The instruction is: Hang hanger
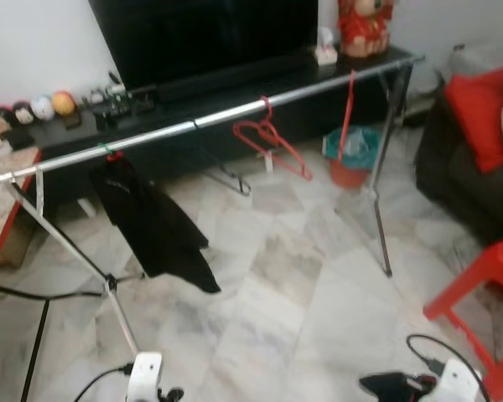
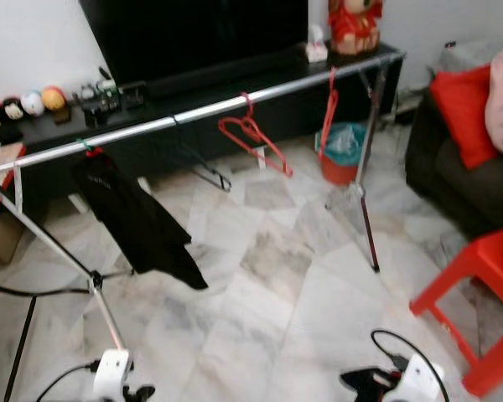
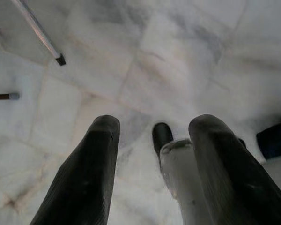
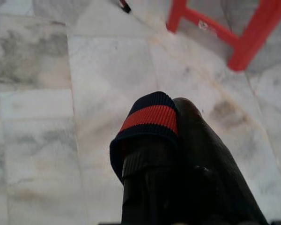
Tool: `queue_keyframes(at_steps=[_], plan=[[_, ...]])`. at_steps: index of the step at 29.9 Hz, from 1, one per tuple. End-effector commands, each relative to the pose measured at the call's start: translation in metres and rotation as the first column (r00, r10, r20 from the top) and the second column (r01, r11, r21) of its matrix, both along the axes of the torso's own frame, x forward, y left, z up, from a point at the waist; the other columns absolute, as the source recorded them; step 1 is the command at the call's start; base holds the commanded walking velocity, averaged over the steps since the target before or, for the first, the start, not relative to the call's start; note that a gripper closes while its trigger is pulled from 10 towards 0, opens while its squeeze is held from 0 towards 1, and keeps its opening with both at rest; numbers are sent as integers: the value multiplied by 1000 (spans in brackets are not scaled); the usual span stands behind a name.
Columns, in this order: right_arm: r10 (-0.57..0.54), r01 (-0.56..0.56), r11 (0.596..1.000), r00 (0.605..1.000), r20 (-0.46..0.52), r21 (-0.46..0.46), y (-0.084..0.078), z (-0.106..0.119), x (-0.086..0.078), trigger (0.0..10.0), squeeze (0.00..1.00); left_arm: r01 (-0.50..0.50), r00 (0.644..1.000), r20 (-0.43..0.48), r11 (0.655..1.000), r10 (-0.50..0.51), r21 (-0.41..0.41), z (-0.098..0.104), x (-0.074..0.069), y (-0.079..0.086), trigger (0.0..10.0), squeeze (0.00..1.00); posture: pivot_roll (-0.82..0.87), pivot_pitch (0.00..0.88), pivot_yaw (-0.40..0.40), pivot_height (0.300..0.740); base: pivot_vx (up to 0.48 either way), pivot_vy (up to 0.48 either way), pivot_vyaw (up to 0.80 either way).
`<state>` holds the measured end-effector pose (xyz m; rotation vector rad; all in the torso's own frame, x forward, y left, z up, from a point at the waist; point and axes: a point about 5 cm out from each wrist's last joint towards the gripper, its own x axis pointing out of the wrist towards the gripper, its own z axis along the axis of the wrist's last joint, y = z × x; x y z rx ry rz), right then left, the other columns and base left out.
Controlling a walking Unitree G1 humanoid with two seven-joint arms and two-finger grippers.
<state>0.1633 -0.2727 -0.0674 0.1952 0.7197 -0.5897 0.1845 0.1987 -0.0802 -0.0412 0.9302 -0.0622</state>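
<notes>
- R gripper: low over the floor, fingers pressed together, holding nothing; a dark knit cuff w/ a red stripe wraps one fingertip.
- Same gripper in head cam at bottom right, black tip pointing to robot's left, cable looping off the wrist.
- L gripper: fingers spread apart, nothing between them, pointing down at the tiles. A pale cylinder part w/ black tip sits beside one finger – can't tell what it is.
- L wrist in head cam at bottom left, hanging low.
- Floor: pale marble tiles.
- Rack: long metal rail running across the room, on crossed legs on left and a straight leg on right.
- Red hanger hooked on rail near mid, tilted, bare.
- Black garment hangs off rail towards left end, on a hanger w/ green hook.
- Red strap-like thing dangles from rail near right end; blurry, can't tell what.
- Behind rack: dark TV on low black bench, small toys on left, red figure on right.
- Red bin with teal liner on floor behind right leg.
- Right side: dark sofa w/ red cushion, red stool near R arm.
</notes>
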Motion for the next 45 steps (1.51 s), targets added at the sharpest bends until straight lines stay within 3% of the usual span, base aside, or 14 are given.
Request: queue_keyframes(at_steps=[1, 26, 30, 34, 36, 39, 42, 45], plan=[[9, -9, 1000, 1000, 9, 19, 9, -2, 3, 10000, 0, -18, 1000, -8, 1000, 18, 24, 0, -2, 9, 10000, 0, -130, 0, 98, 740, 326, 0, 0], [-8, 8, 1000, 1000, 8, -1, 4, 0, 1, 10000, 0, -12, 1000, -10, 1000, 12, 23, -1, -4, 9, 10000, 0, -135, 0, 95, 740, 329, 0, 0], [22, -22, 998, 1000, -8, -61, -4, 3, 2, 10000, 0, -10, 1000, -11, 1000, 11, 24, -1, -4, 9, 10000, 0, -133, 0, 94, 740, 326, 0, 0], [63, -101, 961, 986, -153, -256, -34, 11, -9, 10000, 0, -8, 1000, -10, 1000, 8, 30, -1, -5, 9, 10000, 0, -137, 0, 93, 740, 76, 0, 0], [43, -82, 960, 988, -149, -267, -39, 12, -11, 10000, 0, -9, 1000, -10, 999, 9, 31, -1, -5, 9, 10000, 0, -137, 0, 93, 740, 0, 0, 0], [9, -106, 915, 970, -242, -390, -63, 19, -26, 10000, 0, -11, 1000, -7, 999, 12, 30, -1, -4, 9, 10000, 0, -140, 0, 91, 740, 0, 0, 0], [29, -192, 872, 938, -344, -451, -70, 19, -36, 10000, 0, -13, 1000, -7, 999, 13, 30, 0, -4, 9, 10000, 0, -146, 0, 91, 740, 0, 0, 0], [23, -210, 859, 927, -375, -467, -72, 18, -41, 10000, 0, -14, 1000, -6, 999, 14, 30, 0, -4, 9, 10000, 0, -146, 0, 91, 740, 0, 0, 0]])
